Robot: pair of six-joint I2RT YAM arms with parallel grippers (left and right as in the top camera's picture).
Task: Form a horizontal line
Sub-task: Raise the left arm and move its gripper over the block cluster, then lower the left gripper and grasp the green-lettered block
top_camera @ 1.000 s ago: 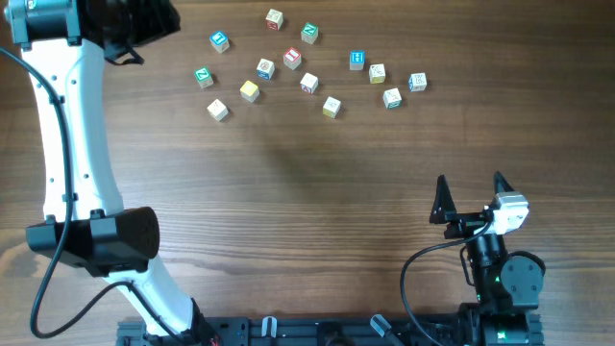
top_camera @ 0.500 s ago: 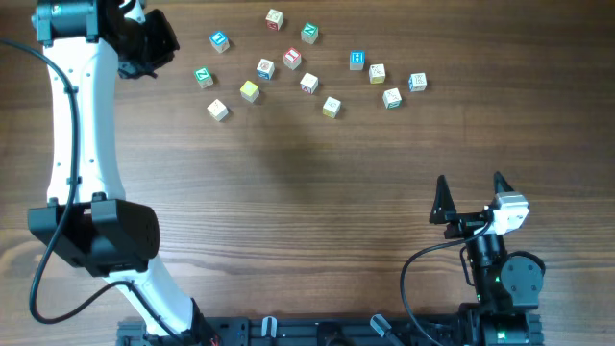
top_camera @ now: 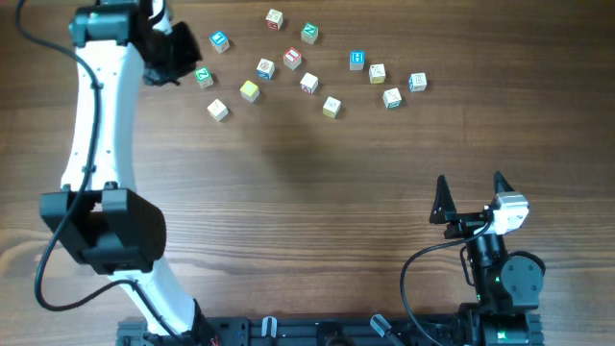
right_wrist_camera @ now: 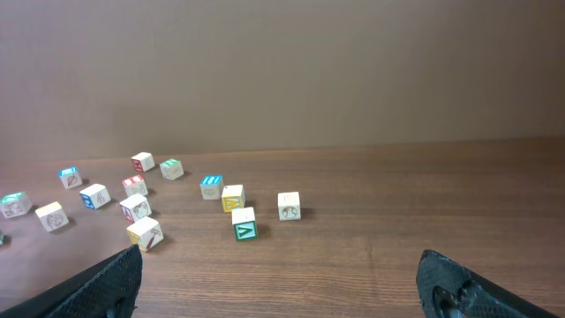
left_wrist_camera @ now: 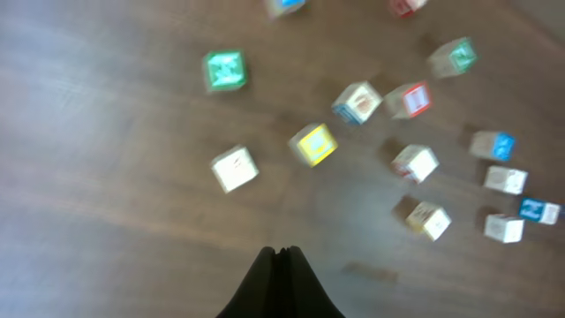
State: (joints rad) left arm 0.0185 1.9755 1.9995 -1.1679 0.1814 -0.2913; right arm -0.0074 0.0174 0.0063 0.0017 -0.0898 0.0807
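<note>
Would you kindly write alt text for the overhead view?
Small letter cubes lie scattered, in no line, across the far side of a wooden table. The left tool hovers at their left edge; the right tool sits open near the front.

Dark wooden table [top_camera: 307,211]; plain brownish wall [right_wrist_camera: 282,62] behind

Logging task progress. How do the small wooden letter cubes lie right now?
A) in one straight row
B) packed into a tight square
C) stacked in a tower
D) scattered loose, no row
D: the overhead view shows the small wooden letter cubes spread irregularly and apart over the far part of the brown wooden table, forming no straight row.
</note>
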